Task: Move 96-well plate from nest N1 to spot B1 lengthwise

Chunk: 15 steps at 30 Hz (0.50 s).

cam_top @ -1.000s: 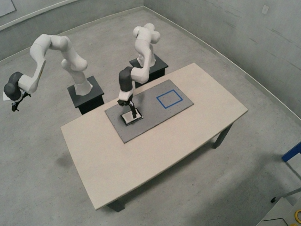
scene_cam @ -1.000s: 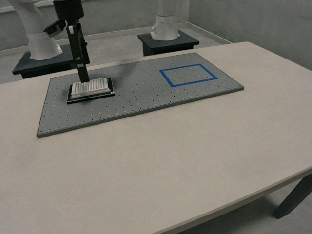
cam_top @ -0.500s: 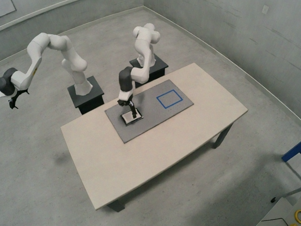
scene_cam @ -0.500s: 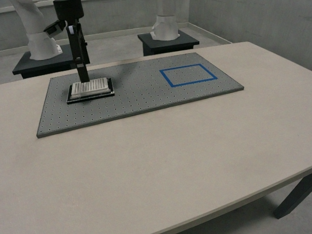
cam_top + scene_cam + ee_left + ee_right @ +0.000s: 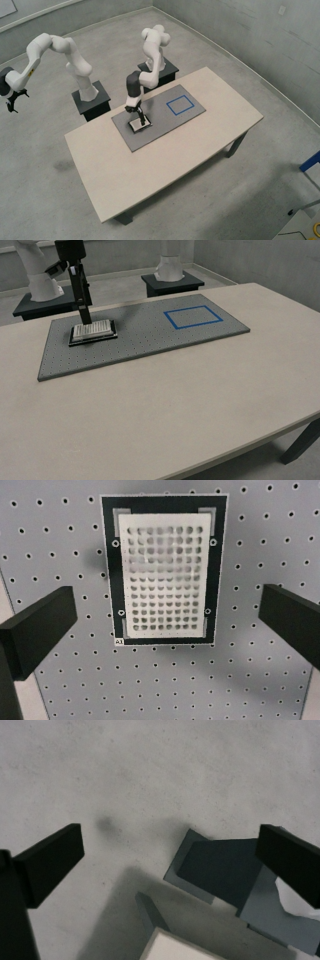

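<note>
96-well plate, in nest, left part of desk, long axis left-right; left fingers, nearer pair, above, apart across its width; right fingers, apart, far left, off desk

Grey, streaked walls with a pale skirting; mottled grey floor; beige table on dark legs; blue frame at one side; soft shadows under the table.
</note>
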Tool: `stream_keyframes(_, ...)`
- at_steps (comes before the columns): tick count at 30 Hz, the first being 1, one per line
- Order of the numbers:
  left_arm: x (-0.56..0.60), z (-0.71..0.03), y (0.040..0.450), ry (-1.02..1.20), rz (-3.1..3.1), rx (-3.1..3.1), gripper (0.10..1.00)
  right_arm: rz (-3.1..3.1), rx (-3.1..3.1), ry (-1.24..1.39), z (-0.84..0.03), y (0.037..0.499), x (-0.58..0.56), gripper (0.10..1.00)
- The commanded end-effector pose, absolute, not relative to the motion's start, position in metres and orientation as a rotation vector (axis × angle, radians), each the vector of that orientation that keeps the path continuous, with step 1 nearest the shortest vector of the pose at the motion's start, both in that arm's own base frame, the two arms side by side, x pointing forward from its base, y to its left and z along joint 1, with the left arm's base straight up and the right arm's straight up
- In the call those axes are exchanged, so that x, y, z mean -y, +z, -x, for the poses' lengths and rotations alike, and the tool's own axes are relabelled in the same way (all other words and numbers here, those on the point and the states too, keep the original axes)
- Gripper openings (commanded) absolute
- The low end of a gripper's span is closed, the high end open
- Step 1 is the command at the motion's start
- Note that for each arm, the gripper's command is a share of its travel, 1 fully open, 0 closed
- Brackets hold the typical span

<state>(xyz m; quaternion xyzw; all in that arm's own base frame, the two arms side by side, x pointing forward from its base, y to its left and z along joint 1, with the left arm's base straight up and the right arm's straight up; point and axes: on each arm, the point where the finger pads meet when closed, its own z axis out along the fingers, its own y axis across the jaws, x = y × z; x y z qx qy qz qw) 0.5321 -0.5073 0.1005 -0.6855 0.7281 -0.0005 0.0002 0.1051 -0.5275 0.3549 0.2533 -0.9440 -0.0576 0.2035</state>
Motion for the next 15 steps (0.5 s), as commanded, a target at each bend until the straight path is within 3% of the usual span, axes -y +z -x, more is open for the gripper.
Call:
stream_keyframes(1, 0.507, -0.532, 0.102, 0.0, 2.158, -2.283, 1.0, -0.835, 2.643, -0.193, -0.101, 0.357, 0.529, 1.0)
stream_keyframes(15, 0.507, -0.532, 0.102, 0.0, 2.158, -2.283, 1.0, -0.917, 2.731, -0.198, -0.072, 0.367, 0.536, 1.0)
